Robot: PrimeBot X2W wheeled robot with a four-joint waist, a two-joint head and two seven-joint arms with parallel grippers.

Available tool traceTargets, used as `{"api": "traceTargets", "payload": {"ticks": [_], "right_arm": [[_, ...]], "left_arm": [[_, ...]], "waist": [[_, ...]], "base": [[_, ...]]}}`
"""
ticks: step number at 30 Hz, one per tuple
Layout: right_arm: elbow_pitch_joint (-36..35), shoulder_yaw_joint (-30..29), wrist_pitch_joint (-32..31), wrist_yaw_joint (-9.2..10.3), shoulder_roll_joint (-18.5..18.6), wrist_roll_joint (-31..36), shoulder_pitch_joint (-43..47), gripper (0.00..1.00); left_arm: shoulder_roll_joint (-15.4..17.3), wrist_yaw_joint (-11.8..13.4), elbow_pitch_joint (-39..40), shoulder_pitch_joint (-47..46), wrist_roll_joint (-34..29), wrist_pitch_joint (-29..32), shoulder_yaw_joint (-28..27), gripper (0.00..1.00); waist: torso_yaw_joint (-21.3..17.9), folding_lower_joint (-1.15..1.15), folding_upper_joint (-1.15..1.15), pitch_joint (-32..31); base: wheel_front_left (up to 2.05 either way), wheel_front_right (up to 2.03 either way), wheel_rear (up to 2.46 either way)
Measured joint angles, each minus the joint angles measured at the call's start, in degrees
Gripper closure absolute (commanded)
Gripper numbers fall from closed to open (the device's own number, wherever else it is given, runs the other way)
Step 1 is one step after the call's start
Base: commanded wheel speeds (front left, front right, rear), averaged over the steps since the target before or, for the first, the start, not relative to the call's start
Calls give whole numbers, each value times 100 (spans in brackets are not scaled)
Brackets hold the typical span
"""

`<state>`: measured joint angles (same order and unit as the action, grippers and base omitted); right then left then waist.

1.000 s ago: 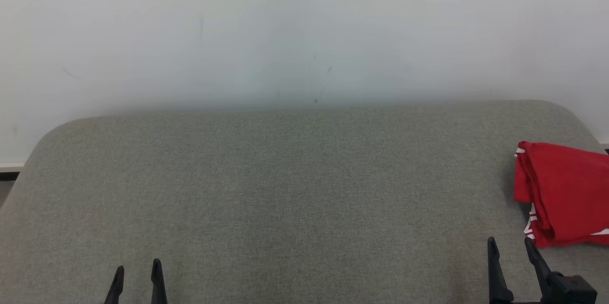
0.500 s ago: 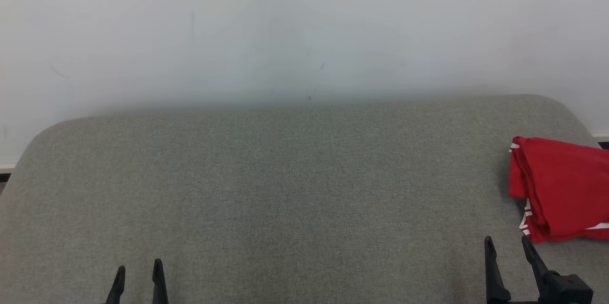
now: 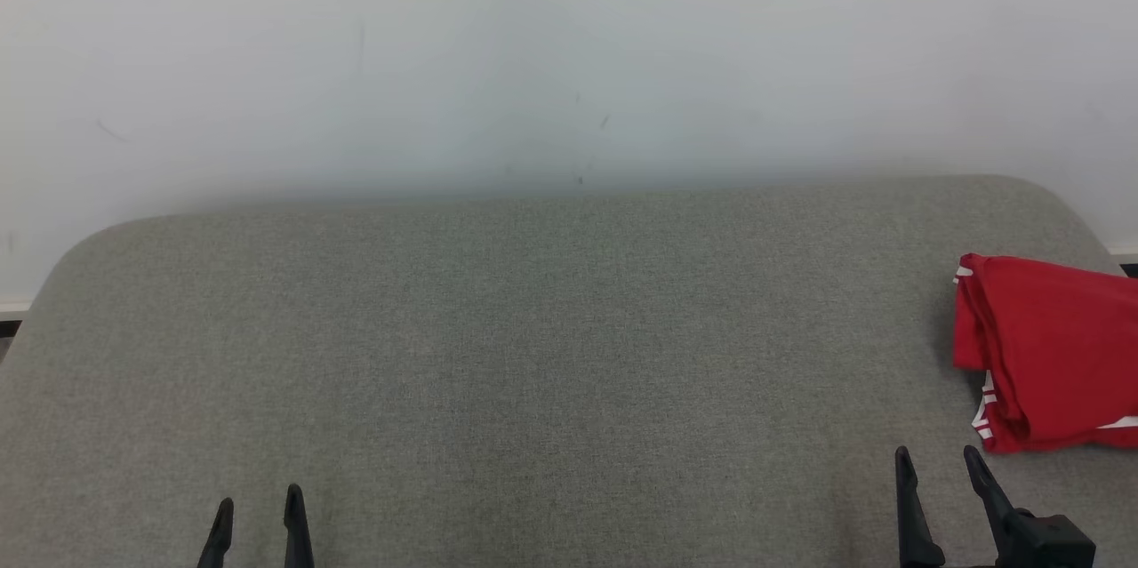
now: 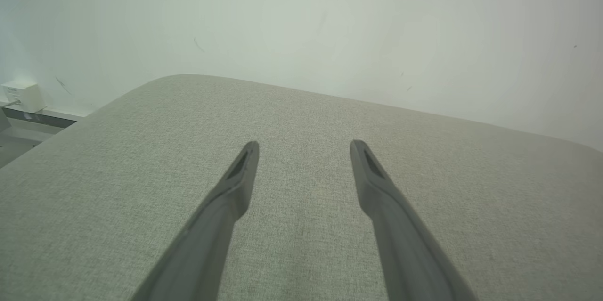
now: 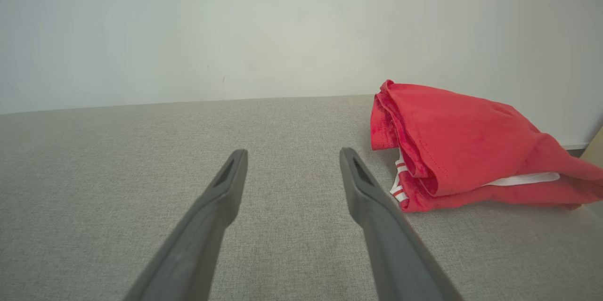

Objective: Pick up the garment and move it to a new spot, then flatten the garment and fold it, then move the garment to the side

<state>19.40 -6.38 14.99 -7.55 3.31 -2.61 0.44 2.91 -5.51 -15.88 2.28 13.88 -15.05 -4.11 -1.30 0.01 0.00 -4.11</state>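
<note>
At the right edge of the grey fabric surface point(image 3: 533, 355), the red garment point(image 3: 1049, 346) lies folded in layers, with white stripes showing at its near-left corner. My right gripper point(image 3: 938, 457) is on the near side, just left of the garment and apart from it, jaws wide, nothing between them. My left gripper point(image 3: 259, 501) is well apart at the near left, jaws likewise wide and empty. White wall point(image 3: 569, 61) beyond.
</note>
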Motion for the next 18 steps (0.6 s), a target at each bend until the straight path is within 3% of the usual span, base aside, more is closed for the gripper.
{"api": "traceTargets", "payload": {"ticks": [10, 11, 18], "right_arm": [[24, 25, 0, 0, -11, 1, -29, 0], [67, 26, -7, -1, -16, 1, -13, 100], [376, 15, -97, -1, -62, -66, 187, 100]], "left_arm": [[0, 2, -46, 2, 35, 0, 3, 0], [-3, 2, -93, 11, 31, 2, 4, 100], [-37, -3, -386, 166, 65, 73, 0, 100]], "waist": [[3, 0, 0, 23], [3, 0, 0, 24], [5, 0, 0, 30]], "base": [[0, 0, 0], [0, 0, 0], [0, 0, 0]]}}
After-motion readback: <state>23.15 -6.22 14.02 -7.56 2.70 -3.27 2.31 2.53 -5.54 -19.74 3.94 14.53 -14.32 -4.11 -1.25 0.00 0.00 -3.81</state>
